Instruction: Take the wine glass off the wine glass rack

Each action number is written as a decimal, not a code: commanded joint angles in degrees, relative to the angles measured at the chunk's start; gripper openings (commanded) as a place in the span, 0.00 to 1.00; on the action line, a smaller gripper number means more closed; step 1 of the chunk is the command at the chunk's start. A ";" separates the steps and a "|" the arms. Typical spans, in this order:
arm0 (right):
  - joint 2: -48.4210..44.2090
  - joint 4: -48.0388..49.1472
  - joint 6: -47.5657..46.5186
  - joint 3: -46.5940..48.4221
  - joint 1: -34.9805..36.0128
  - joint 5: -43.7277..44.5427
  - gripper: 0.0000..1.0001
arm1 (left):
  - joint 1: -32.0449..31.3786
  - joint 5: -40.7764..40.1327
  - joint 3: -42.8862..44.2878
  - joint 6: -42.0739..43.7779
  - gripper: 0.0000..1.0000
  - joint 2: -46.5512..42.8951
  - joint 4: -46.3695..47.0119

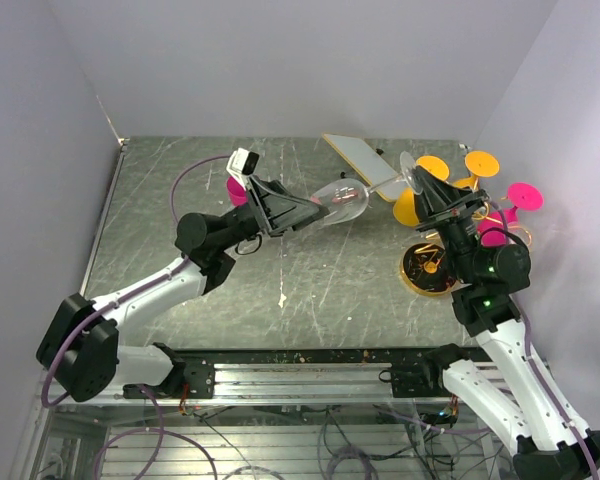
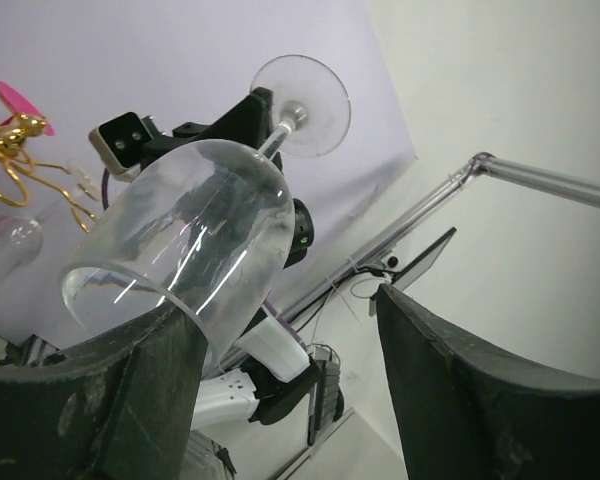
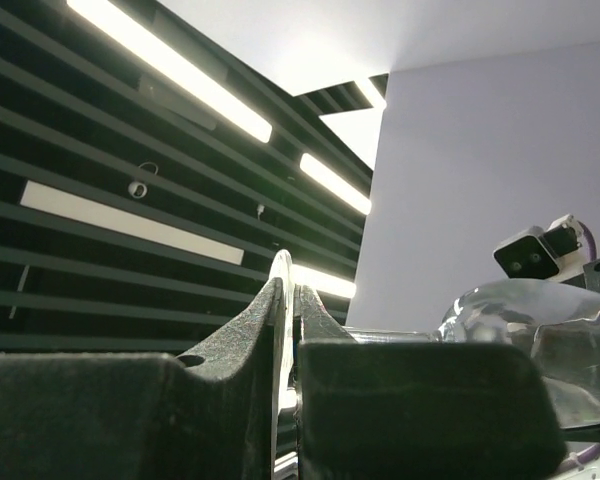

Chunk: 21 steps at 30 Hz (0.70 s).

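The clear, round-bowled wine glass [image 1: 348, 200] lies sideways in mid-air, left of the gold wire wine glass rack [image 1: 428, 268] and apparently free of its loops. The right gripper [image 3: 288, 295] is pressed together on its foot end, probably to steady it for a handover, while the left gripper [image 2: 280, 305] stands spread around the bowl, one finger [image 2: 130, 380] touching it, the other apart. Whether stem or foot rim is pinched is unclear, and the right wrist hides the rack's post.

Wide bare surface [image 1: 230, 290] below the wine glass [image 1: 345, 200], plenty of room centre and left! Right side's tight: wine glass rack [image 1: 430, 268], orange glasses [image 1: 432, 167] and pink glasses [image 1: 525, 196] crowd the right pincer [image 1: 418, 182], white board [image 1: 355, 152] beyond.
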 commanded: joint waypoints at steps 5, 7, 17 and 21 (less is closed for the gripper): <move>-1.02 2.11 5.55 -2.04 0.07 1.70 0.00 | -3.58 -0.68 4.67 -1.72 0.64 1.27 12.34; -1.25 1.73 5.40 -2.42 0.03 2.04 0.00 | -3.92 -0.42 5.18 -1.06 0.57 1.26 11.76; -4.79 -7.49 -5.61 -1.83 0.06 6.73 0.08 | -4.35 -1.06 4.53 -0.29 0.08 1.26 10.73; -7.83 -15.16 -19.16 0.04 0.08 10.81 0.31 | -4.31 -0.49 3.67 1.50 0.07 0.22 8.19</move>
